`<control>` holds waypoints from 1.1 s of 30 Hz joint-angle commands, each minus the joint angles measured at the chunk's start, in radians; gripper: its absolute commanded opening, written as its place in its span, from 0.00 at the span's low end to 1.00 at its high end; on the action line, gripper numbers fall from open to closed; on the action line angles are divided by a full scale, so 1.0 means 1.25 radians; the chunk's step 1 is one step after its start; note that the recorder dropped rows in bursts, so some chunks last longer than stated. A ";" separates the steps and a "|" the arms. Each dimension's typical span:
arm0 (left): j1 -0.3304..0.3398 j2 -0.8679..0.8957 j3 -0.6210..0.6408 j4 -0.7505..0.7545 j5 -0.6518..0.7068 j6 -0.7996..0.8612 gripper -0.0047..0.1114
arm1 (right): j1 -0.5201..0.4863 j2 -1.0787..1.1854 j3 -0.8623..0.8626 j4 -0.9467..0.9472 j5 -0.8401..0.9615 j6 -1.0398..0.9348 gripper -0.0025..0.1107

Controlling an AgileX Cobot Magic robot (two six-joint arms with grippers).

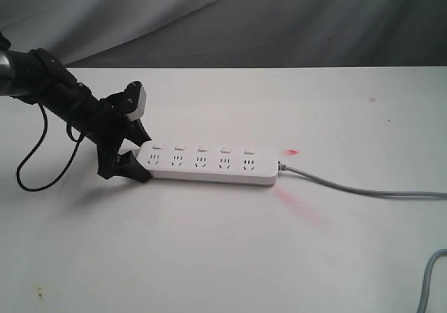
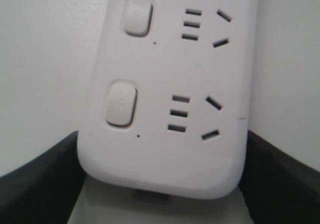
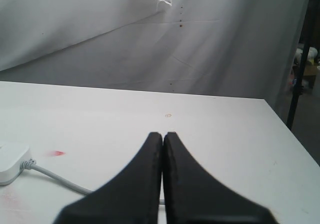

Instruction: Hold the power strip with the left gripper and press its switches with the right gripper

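Note:
The white power strip (image 1: 209,166) lies flat on the white table, its thin grey cord (image 1: 349,188) trailing off to the right. Five white switches (image 1: 202,147) run along its far edge, one above each socket. My left gripper (image 1: 136,161) holds the strip's left end; in the left wrist view both black fingers (image 2: 40,179) press against the sides of the power strip (image 2: 170,159), with two switches (image 2: 121,103) showing. My right gripper (image 3: 163,134) is shut and empty, hovering right of the power strip's cord end (image 3: 10,161). It is outside the exterior view.
Red smears (image 1: 297,205) and a red spot (image 1: 292,151) mark the table by the cord end. A second grey cable (image 1: 429,285) enters at the bottom right corner. A grey cloth backdrop (image 1: 279,19) hangs behind the table. A black cable (image 1: 35,156) loops under the left arm.

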 commanded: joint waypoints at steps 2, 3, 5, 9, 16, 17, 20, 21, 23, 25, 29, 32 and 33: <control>-0.003 0.029 0.014 0.027 0.003 -0.007 0.59 | -0.005 -0.004 0.003 -0.005 -0.004 0.003 0.02; -0.003 0.029 0.014 0.027 0.003 -0.007 0.59 | -0.005 -0.004 0.003 -0.005 -0.004 0.003 0.02; -0.003 0.029 0.014 0.027 0.003 -0.007 0.59 | -0.005 -0.004 0.003 -0.005 -0.004 0.003 0.02; -0.003 0.029 0.014 0.027 0.003 -0.007 0.59 | -0.005 -0.004 -0.092 -0.005 0.185 0.004 0.02; -0.003 0.029 0.014 0.027 0.003 -0.007 0.59 | 0.005 0.225 -0.429 -0.019 0.426 0.004 0.02; -0.003 0.029 0.014 0.027 0.003 -0.007 0.59 | 0.021 0.277 -0.447 -0.017 0.438 0.004 0.02; -0.003 0.029 0.014 0.027 0.003 -0.007 0.59 | 0.062 0.382 -0.478 -0.006 0.467 0.004 0.02; -0.003 0.029 0.014 0.027 0.003 -0.007 0.59 | 0.082 0.414 -0.485 0.008 0.468 0.004 0.02; -0.003 0.029 0.014 0.027 0.003 -0.007 0.59 | 0.121 0.468 -0.498 0.038 0.471 0.010 0.02; -0.003 0.029 0.014 0.027 0.003 -0.007 0.59 | 0.163 0.524 -0.520 0.067 0.471 0.033 0.02; -0.003 0.029 0.014 0.027 0.003 -0.007 0.59 | 0.222 0.641 -0.595 0.083 0.480 0.017 0.02; -0.003 0.029 0.014 0.027 0.003 -0.007 0.59 | 0.235 0.739 -0.670 0.125 0.488 -0.074 0.02; -0.003 0.029 0.014 0.027 0.003 -0.007 0.59 | 0.235 0.778 -0.698 0.161 0.495 -0.122 0.02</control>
